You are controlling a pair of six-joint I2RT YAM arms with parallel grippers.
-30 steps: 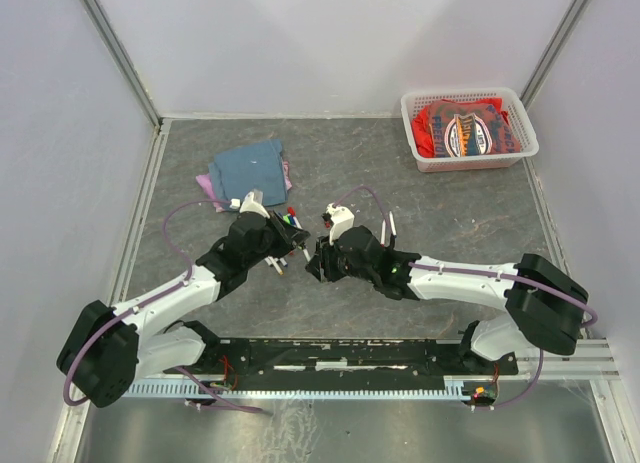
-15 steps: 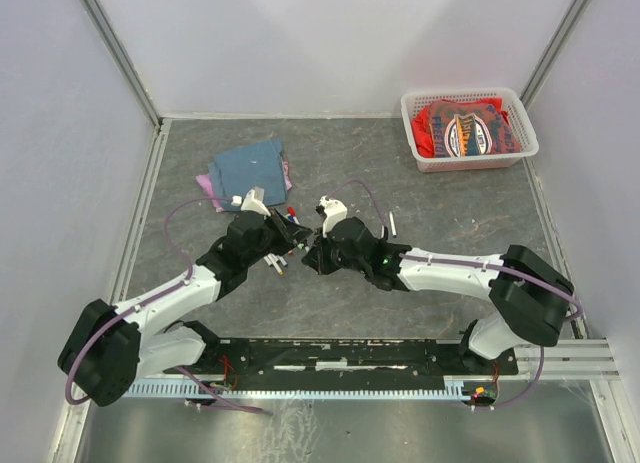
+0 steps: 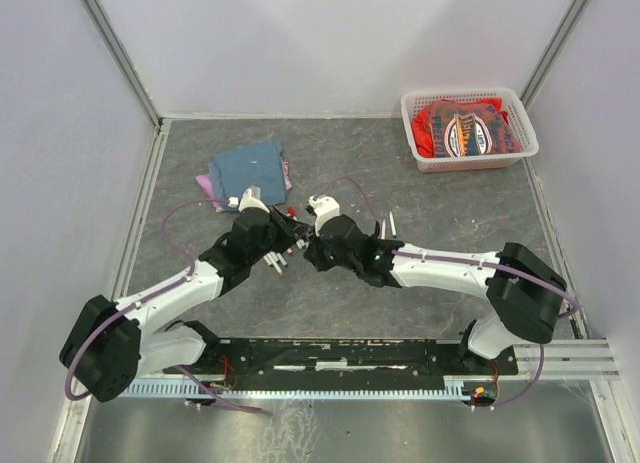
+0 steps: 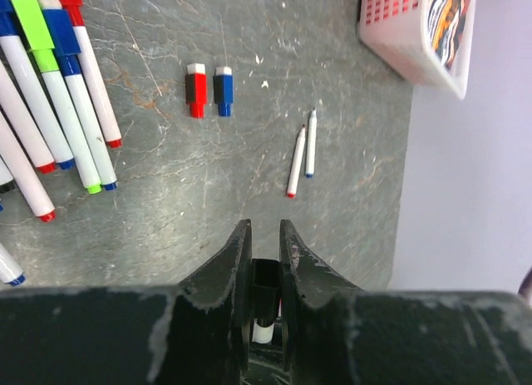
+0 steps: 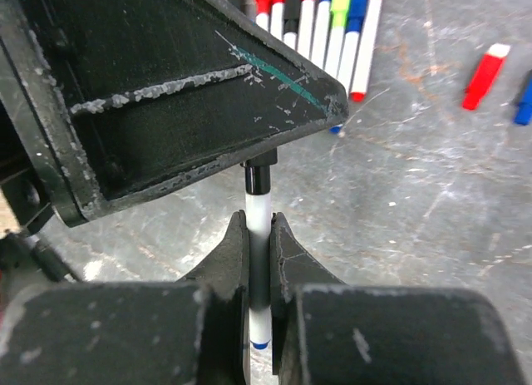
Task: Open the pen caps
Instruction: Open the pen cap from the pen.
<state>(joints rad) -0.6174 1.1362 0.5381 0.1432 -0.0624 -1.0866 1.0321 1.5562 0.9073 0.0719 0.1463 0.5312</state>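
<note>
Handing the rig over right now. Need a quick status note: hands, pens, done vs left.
Hands: left hand shut on the black cap; right hand shut on that pen's white barrel, the two facing each other above the table.
Done: red cap and blue cap lie loose side by side on the table, with two bare pens next to them.
In progress: the black cap looks seated on its barrel, not yet pulled off.
Left: the row of capped pens (red, blue and green caps show); the full count is not visible.
</note>
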